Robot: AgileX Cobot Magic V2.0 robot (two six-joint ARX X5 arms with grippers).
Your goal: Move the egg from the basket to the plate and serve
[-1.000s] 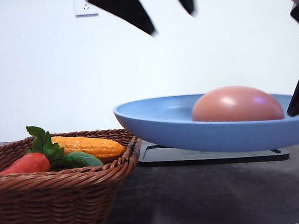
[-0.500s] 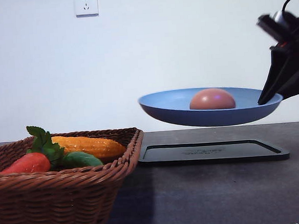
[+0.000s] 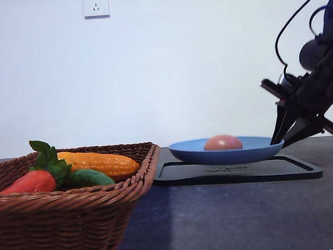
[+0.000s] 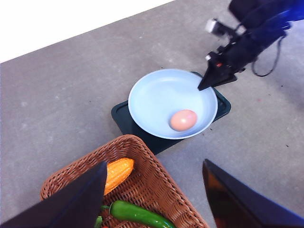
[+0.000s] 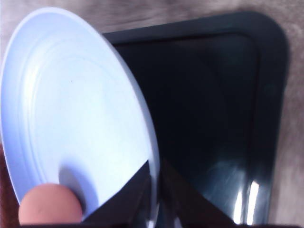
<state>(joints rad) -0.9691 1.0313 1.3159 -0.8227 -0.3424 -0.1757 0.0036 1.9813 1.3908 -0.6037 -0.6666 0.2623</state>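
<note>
One egg (image 3: 222, 142) lies in the plate (image 3: 185, 151) (on a black tray (image 3: 238, 171)), right claw (image 3: 281, 139) pinching its rim.

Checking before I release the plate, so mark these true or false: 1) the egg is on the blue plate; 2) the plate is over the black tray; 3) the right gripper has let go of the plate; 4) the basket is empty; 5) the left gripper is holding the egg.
1) True. The egg lies inside the plate.
2) True. The plate sits on the black tray.
3) False. The right gripper is closed on the plate's rim.
4) False. The basket holds a corn cob, a strawberry-like fruit and a green pepper.
5) False. The left gripper is open, above the basket's edge, holding nothing.
</note>
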